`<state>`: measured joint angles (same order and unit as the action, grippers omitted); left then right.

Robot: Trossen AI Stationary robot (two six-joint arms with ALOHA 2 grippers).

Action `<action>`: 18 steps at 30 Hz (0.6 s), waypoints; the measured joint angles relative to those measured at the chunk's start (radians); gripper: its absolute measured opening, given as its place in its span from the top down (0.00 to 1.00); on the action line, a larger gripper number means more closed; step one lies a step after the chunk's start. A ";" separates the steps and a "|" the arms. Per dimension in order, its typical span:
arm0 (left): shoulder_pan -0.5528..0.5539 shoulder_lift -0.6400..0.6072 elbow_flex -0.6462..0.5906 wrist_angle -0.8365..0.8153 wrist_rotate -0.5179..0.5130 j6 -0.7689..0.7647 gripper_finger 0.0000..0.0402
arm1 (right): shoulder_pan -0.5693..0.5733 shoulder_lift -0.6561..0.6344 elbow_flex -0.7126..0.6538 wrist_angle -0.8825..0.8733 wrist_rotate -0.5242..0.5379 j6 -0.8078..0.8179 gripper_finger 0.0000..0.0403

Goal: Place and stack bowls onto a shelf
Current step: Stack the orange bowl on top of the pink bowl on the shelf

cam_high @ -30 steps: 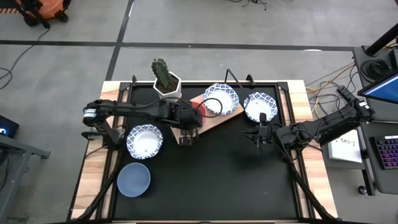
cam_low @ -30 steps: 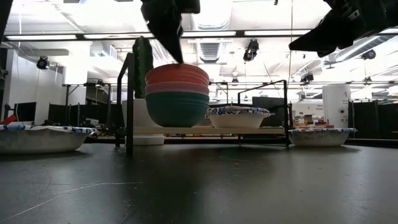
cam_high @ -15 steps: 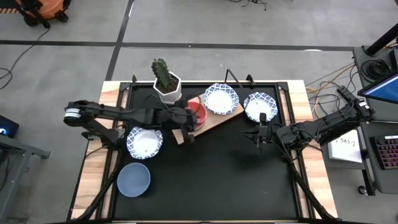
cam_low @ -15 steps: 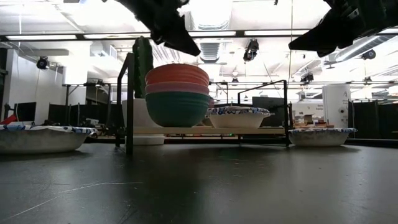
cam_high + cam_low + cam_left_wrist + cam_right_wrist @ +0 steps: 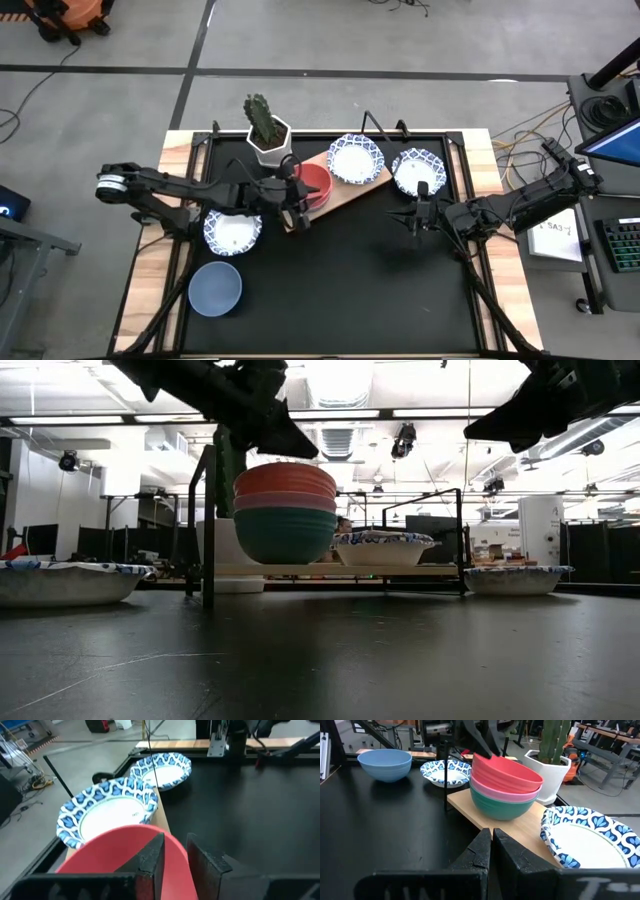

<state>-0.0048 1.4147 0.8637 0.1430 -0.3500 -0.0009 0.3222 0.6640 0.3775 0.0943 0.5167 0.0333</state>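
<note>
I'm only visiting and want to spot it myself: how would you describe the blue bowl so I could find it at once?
Start at the black table and go to the corner on the left arm's side, away from the wooden shelf. The blue bowl sits alone there, beside a patterned bowl. It alone is plain blue, unpatterned and unstacked.

Bright ceiling lights [image 5: 345,380] glare in the low view, silhouetting the arms; the black table [image 5: 400,660] shines faintly.
</note>
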 joint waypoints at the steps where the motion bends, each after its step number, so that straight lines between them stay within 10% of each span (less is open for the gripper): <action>1: 0.000 0.001 -0.004 -0.003 0.000 -0.003 0.85 | 0.000 0.001 0.000 0.001 0.000 0.001 0.98; 18: -0.002 0.001 -0.027 -0.051 0.000 -0.068 0.88 | 0.000 0.040 -0.005 0.001 -0.001 0.136 0.98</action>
<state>-0.0070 1.4158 0.8368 0.0917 -0.3497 -0.0687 0.3225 0.7039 0.3721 0.0952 0.5162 0.1692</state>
